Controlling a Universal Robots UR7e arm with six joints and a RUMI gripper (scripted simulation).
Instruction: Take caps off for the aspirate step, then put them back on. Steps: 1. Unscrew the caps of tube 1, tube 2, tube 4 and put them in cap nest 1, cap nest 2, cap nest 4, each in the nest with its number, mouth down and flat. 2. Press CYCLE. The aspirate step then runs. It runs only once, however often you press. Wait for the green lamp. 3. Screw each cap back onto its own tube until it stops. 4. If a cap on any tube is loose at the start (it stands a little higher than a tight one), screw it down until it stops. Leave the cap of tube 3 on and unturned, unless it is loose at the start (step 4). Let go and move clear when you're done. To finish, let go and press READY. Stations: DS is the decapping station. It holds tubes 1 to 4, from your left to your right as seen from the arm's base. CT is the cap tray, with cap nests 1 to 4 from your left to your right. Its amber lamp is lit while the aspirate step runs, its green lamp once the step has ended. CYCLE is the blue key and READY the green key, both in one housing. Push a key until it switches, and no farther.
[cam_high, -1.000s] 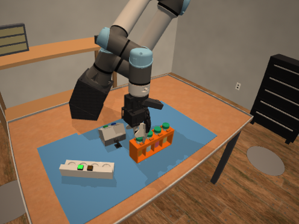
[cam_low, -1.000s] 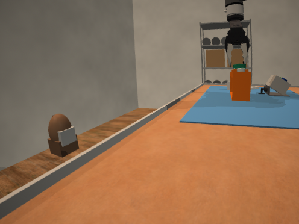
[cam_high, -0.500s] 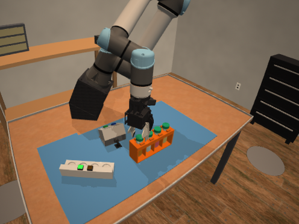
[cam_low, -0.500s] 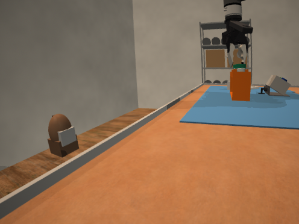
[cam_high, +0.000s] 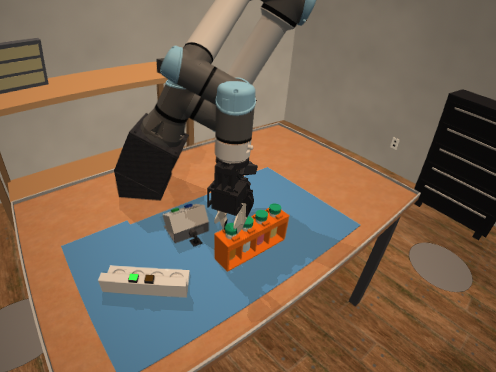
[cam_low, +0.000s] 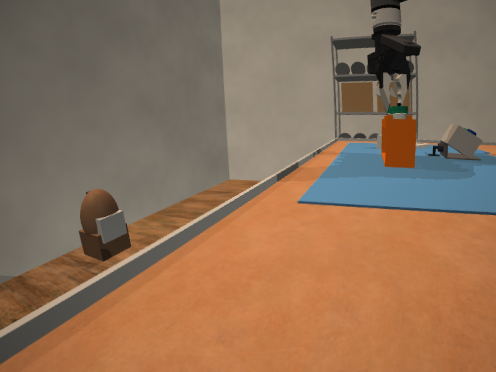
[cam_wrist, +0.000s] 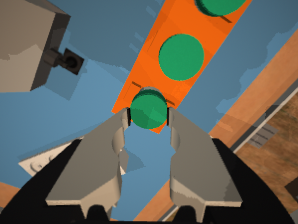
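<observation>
My gripper (cam_high: 230, 225) (cam_wrist: 149, 109) is shut on the cap of tube 4 (cam_high: 231, 230) (cam_wrist: 149, 111), at the rack end nearest the cap tray. That cap sits on its tube in the orange decapping station (cam_high: 223, 254) (cam_low: 398, 142) (cam_wrist: 150, 56). Green caps also top tube 3 (cam_high: 248, 223) (cam_wrist: 181, 57), tube 2 (cam_high: 261, 215) and tube 1 (cam_high: 275, 208) (cam_low: 398, 109). The white cap tray (cam_high: 145, 289) shows empty nests. Its green lamp (cam_high: 133, 277) is lit and its amber lamp (cam_high: 149, 279) is dark. Thread seating under the gripped cap is hidden.
The grey key housing (cam_high: 189, 229) (cam_low: 457, 142) (cam_wrist: 25, 45) stands beside the station, on the arm's side. It carries the green READY key (cam_high: 175, 210) and blue CYCLE key (cam_high: 188, 206). A small black bracket (cam_high: 195, 241) (cam_wrist: 71, 61) stands between housing and station.
</observation>
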